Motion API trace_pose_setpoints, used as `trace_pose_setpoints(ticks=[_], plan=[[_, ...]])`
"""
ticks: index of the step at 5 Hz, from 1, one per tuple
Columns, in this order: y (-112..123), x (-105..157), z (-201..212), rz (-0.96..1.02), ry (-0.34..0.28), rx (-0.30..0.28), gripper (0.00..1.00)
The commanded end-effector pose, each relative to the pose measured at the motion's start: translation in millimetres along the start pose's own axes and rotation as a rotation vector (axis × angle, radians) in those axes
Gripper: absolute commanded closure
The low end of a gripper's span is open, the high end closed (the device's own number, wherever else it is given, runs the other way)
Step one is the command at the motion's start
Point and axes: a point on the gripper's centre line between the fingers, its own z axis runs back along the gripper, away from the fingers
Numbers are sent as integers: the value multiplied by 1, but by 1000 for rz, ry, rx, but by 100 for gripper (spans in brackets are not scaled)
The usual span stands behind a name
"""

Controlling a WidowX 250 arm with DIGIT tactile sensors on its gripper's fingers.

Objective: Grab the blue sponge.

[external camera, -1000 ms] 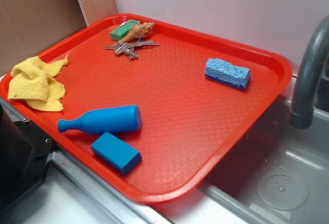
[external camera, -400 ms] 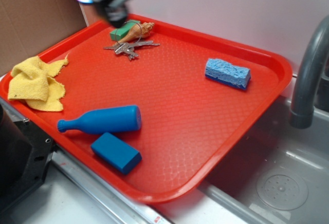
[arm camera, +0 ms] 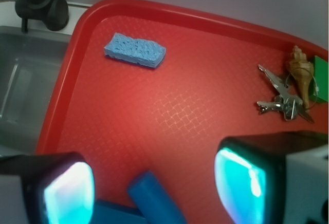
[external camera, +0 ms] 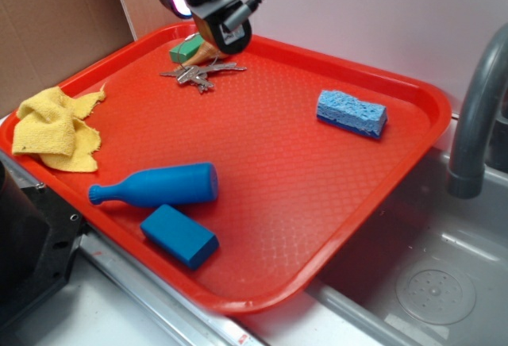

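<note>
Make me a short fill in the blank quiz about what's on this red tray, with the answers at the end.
1. The porous light-blue sponge lies on the red plastic tray, on the side nearest the grey ____.
2. The crumpled cloth at the tray's edge is ____ in colour.
3. The metal keys lie beside a tan spiral ____.
4. The smooth blue block lies next to the blue bottle-shaped ____.

Answers: faucet; yellow; seashell; pin

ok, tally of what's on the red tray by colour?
Blue: 3, the blue sponge, the bottle-shaped pin, the smooth block
Yellow: 1, the cloth
Green: 1, the small block
Silver: 1, the bunch of keys
Tan: 1, the seashell
Total: 7
</note>
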Motion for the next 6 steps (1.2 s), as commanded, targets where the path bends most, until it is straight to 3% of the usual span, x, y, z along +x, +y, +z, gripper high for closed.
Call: trace_pose_setpoints(ticks=[1,2,3,4,5,6], plan=[[-17,52,-35,-265,-35,22,0],[-27,89,-63,-519,-108,19,0],[-33,103,-80,-774,-174,19,0],[-30,103,-95,-1017,-240,-28,0],[-14,98,-94,-1125,-278,-159,0],[-10,97,-100,-1119,-231,-186,0]])
